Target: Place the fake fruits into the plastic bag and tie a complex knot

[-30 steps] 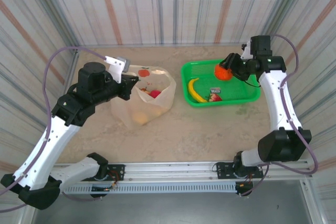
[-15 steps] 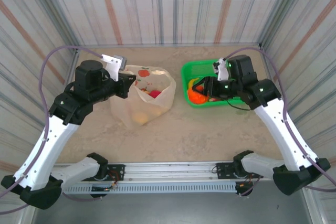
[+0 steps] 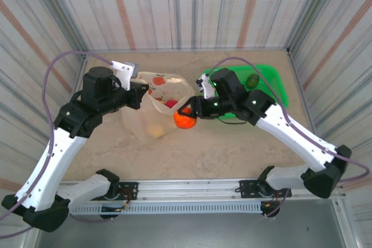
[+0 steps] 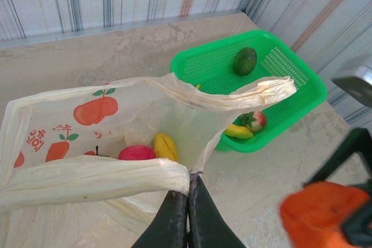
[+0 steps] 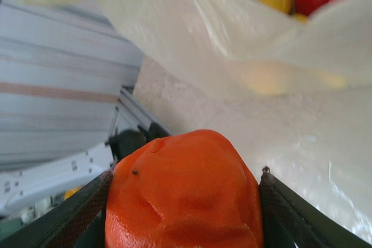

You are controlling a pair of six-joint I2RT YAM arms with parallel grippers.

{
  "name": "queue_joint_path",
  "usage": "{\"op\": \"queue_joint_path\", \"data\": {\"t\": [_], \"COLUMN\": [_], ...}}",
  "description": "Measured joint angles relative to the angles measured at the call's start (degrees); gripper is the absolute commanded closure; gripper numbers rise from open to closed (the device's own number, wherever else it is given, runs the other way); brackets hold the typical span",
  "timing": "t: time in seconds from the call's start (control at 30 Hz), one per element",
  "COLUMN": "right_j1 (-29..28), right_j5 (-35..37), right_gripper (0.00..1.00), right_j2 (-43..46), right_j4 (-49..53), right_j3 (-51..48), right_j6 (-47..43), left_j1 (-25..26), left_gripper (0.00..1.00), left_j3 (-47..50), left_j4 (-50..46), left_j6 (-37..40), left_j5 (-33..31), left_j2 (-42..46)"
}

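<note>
The left gripper pinches the rim of the plastic bag tight, so its mouth stands open. The right gripper hugs an orange just beside the bag, to drop in.

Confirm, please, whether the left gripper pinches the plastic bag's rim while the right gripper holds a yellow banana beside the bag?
Not quite: the right gripper holds an orange fruit, not a yellow banana, as the right wrist view shows. The left gripper does pinch the plastic bag's rim.

Left hand pinched shut, right hand apparently gripping.
</note>
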State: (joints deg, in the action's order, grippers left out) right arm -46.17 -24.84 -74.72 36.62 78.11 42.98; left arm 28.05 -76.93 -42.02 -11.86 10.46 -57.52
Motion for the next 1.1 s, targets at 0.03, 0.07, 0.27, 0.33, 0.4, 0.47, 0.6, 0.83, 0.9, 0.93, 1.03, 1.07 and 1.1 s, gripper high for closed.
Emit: {"op": "queue_joint_path", "data": {"t": [0.03,0.07,0.27,0.33,0.4,0.47,0.6,0.83,0.9,0.93,1.03,1.07,1.1], "right_j1": [0.0,0.0,-0.11,-0.24,-0.44,-0.72,-2.34,-3.85,-3.67,-3.45,-2.82,-2.56,-2.25], "right_j5": [0.39,0.94,7.54,11.82,16.33,20.63,25.31,26.4,26.12,25.29,22.62,21.68,20.39], "right_gripper": [0.37,0.37,0.38,0.38,0.37,0.35,0.24,0.25,0.31,0.35,0.51,0.55,0.58], "right_j2": [-2.29,-4.92,-17.4,-20.83,-24.2,-27.69,-31.87,-32.28,-31.17,-30.08,-24.61,-22.34,-19.87], "right_j4": [-1.53,-2.73,-6.95,-6.78,-5.66,-4.13,-1.44,1.09,1.2,1.11,0.13,0.0,-0.15], "right_j3": [1.57,3.65,14.91,17.92,20.92,23.52,24.5,24.5,24.5,24.41,22.58,22.14,22.01], "right_j6": [0.02,0.02,-0.13,-0.17,-0.44,-1.25,-2.49,-4.46,-5.27,-5.75,-6.95,-7.37,-7.89], "left_j1": [0.0,0.0,0.0,-0.02,-0.17,-0.33,-0.35,-0.35,-0.37,-0.42,-1.09,-1.36,-1.53], "left_gripper": [0.95,0.95,0.95,0.95,0.95,0.95,0.95,0.95,0.95,0.95,0.96,0.96,0.96], "left_j3": [0.0,0.0,0.0,0.0,-0.11,-0.35,-1.16,-1.92,-1.95,-1.95,-1.97,-2.1,-2.34], "left_j4": [-0.09,-0.2,-0.2,-0.2,-0.22,-0.2,-0.15,-0.13,-0.13,-0.13,-0.13,-0.15,-0.15], "left_j6": [-0.02,-0.02,-0.22,-0.22,-0.22,-0.22,-0.28,-0.42,-0.42,-0.44,-0.44,-0.42,-0.44], "left_j5": [0.0,-0.02,-0.17,-0.24,-0.5,-0.72,-1.07,-1.07,-1.07,-1.07,-1.11,-1.4,-1.7], "left_j2": [0.0,0.09,1.31,1.75,2.03,2.21,2.25,1.75,1.46,1.29,0.94,0.81,0.66]}}
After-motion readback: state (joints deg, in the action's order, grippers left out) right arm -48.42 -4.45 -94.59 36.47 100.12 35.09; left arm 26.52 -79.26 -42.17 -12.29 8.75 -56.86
